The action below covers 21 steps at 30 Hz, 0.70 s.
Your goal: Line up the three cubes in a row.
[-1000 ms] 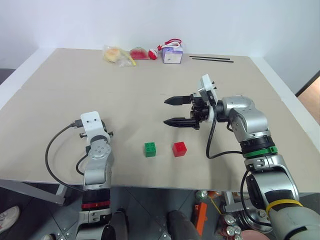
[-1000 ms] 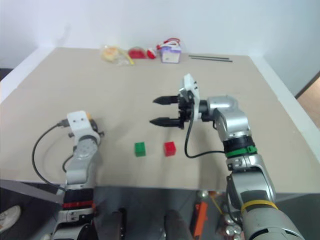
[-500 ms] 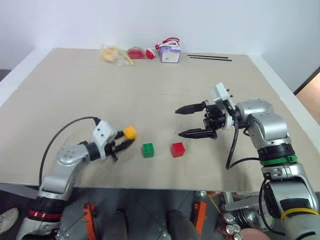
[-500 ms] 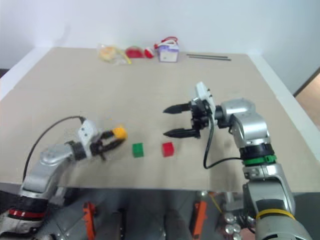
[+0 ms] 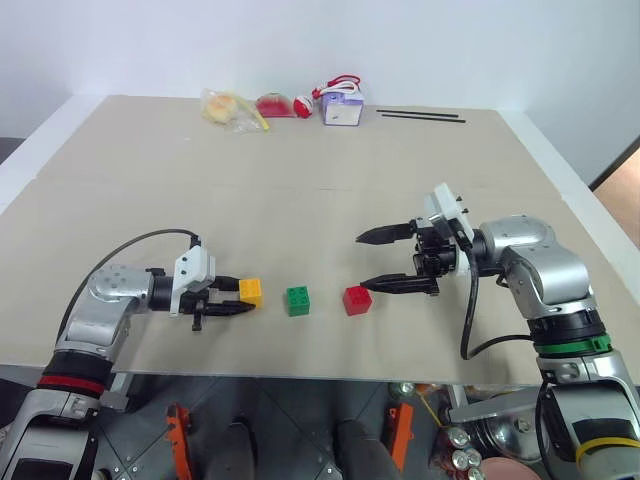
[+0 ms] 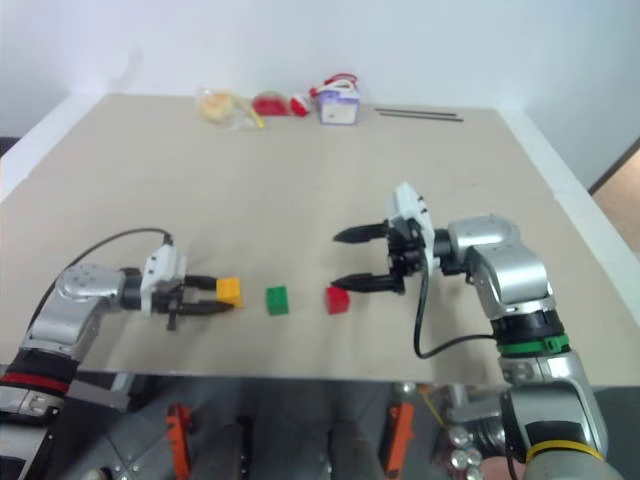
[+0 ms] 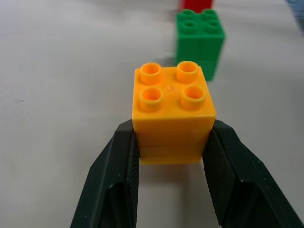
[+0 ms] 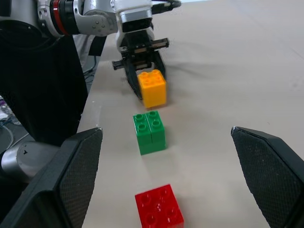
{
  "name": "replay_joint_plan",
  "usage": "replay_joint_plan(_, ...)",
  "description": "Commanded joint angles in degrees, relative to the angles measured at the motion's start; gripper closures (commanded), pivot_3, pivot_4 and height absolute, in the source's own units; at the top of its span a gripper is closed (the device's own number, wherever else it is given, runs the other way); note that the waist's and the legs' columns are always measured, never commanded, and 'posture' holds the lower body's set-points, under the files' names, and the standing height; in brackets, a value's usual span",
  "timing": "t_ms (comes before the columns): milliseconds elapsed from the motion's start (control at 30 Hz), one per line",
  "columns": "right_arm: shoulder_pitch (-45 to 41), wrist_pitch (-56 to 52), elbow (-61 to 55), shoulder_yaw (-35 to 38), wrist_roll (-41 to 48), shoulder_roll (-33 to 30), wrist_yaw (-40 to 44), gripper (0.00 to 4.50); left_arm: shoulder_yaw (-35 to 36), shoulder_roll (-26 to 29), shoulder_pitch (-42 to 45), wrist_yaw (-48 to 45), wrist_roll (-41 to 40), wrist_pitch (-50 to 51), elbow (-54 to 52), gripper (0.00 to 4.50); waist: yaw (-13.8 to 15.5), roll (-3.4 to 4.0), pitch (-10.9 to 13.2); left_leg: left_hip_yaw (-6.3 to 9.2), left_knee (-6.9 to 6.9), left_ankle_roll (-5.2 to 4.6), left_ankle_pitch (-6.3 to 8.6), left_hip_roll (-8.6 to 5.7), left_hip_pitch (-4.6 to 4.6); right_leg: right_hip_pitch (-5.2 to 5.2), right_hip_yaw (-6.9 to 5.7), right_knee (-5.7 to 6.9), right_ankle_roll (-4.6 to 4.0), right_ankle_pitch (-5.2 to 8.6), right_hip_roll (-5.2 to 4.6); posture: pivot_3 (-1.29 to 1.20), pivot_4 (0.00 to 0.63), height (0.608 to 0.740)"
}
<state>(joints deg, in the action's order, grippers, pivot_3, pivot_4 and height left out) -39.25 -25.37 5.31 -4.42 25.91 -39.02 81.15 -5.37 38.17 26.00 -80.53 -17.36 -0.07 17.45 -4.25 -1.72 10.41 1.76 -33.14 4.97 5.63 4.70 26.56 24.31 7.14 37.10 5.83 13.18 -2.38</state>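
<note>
Left gripper fingers clamp the yellow-orange studded plastic cube on the table, left of the green studded cube and red studded cube. Right gripper fingers gape wide, holding nothing.

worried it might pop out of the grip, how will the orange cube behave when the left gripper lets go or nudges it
The orange cube looks like rigid moulded plastic with flat sides, so the left gripper, shut on it, probably holds squarely. Its glossy faces may be a bit slippery. Squat and flat-bottomed on the table, it should slide when nudged, not roll or tip.
</note>
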Motion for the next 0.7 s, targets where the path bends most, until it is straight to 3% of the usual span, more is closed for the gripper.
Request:
replay_joint_plan(33, 0.0, -0.6, -3.1, 2.0, 1.6, -1.1, -0.5, 0.0, 0.1, 1.3, 0.9, -2.6, -0.3, -0.2, -0.4, 3.2, 0.0, 0.0, 0.0, 0.0, 0.01, 0.0, 0.0, 0.01, 0.0, 0.0, 0.0, 0.01, 0.0, 0.0, 0.01, 0.0, 0.15, 0.738)
replay_joint_plan(700, -0.2, -0.4, -2.9, 1.0, 1.5, -1.0, -0.6, 0.0, 1.1, 4.5, -1.0, -3.6, 0.9, -2.4, 4.3, 3.2, -0.1, 0.0, 0.0, -0.01, -0.09, -0.01, -0.01, 0.05, -0.04, 0.0, 0.0, 0.1, -0.06, -0.03, 0.02, 0.0, 0.15, 0.738)
